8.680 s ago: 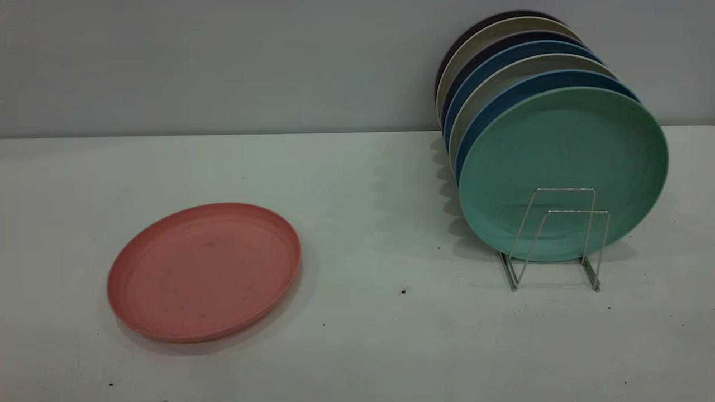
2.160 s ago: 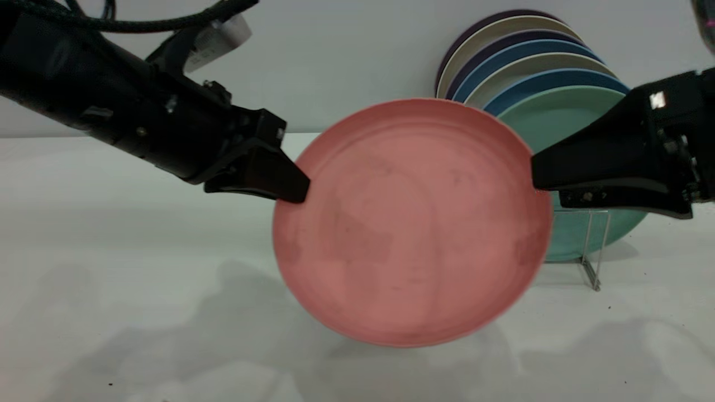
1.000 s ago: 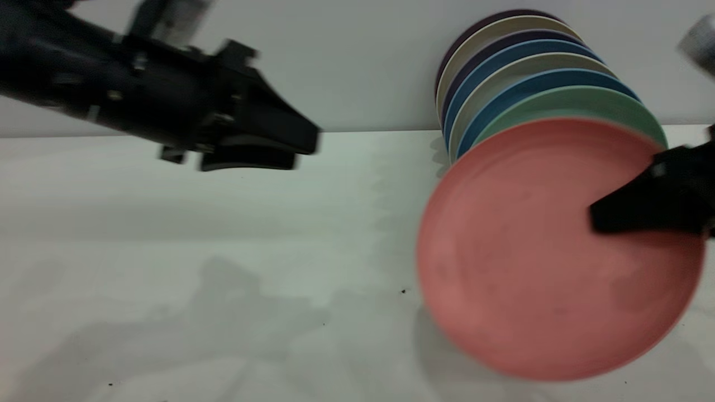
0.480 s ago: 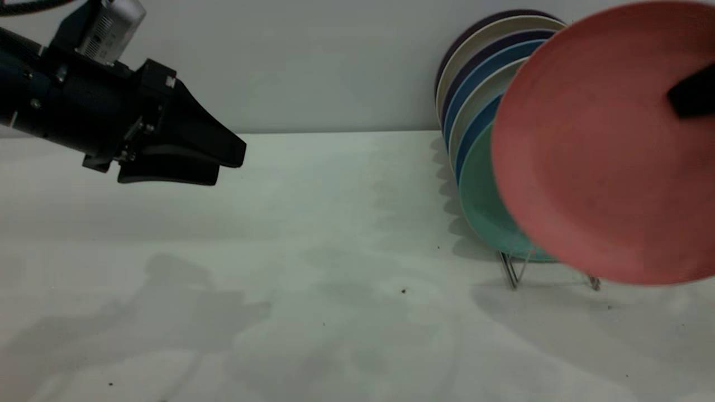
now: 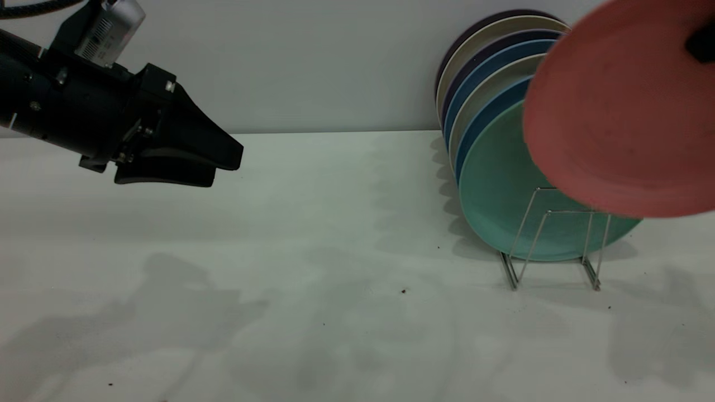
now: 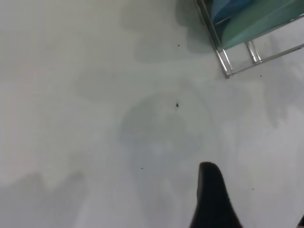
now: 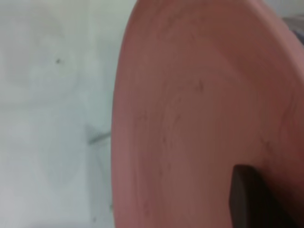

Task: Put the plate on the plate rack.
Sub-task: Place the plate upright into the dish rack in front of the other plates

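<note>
The salmon-pink plate (image 5: pixel 620 111) hangs tilted in the air at the upper right, above and in front of the silver wire plate rack (image 5: pixel 558 234). My right gripper (image 5: pixel 702 44) is shut on the plate's rim and mostly out of frame. In the right wrist view the plate (image 7: pixel 199 118) fills the picture, with one dark finger (image 7: pixel 247 194) pressed on its face. My left gripper (image 5: pixel 226 167) hovers open and empty above the table at the left, far from the plate. The rack's front corner shows in the left wrist view (image 6: pixel 228 66).
A mint-green plate (image 5: pixel 497 190) stands foremost in the rack, with blue, beige and dark plates (image 5: pixel 475 72) behind it against the wall. The rack's two front loops stand bare before the green plate. White table (image 5: pixel 335 251) spreads left of the rack.
The right gripper has lifted the pink plate higher and further right, uncovering the rack's front loops. The left gripper is now almost still at the left.
</note>
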Controlling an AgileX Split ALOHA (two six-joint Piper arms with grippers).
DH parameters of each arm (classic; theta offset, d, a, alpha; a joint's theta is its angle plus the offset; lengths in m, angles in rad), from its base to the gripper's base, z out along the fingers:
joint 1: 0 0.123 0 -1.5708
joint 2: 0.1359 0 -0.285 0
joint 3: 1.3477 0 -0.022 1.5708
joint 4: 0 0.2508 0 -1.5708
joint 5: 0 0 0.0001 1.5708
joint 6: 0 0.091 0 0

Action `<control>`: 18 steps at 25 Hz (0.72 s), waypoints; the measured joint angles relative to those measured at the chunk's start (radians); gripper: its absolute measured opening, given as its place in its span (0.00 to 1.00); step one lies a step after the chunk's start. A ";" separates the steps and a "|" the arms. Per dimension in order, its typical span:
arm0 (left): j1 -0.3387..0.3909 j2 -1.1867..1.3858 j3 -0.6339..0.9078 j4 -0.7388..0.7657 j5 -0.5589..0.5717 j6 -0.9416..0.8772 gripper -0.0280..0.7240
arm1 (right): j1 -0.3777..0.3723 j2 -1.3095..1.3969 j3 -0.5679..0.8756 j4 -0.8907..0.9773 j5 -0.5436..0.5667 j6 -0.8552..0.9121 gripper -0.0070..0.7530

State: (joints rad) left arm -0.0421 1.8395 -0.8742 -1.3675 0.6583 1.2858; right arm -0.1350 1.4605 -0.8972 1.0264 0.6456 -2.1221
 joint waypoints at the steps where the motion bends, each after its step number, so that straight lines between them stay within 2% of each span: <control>1: 0.000 0.000 0.000 0.000 -0.004 0.000 0.70 | 0.005 0.010 -0.010 0.006 0.001 0.000 0.16; 10: 0.000 0.000 0.000 0.001 -0.011 0.000 0.70 | 0.103 0.155 -0.128 0.015 -0.009 0.000 0.16; 18: 0.000 0.000 0.000 0.002 -0.014 0.000 0.70 | 0.107 0.215 -0.176 -0.016 -0.048 0.000 0.16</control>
State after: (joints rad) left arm -0.0421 1.8395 -0.8742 -1.3653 0.6442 1.2860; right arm -0.0281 1.6750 -1.0735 1.0103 0.5973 -2.1221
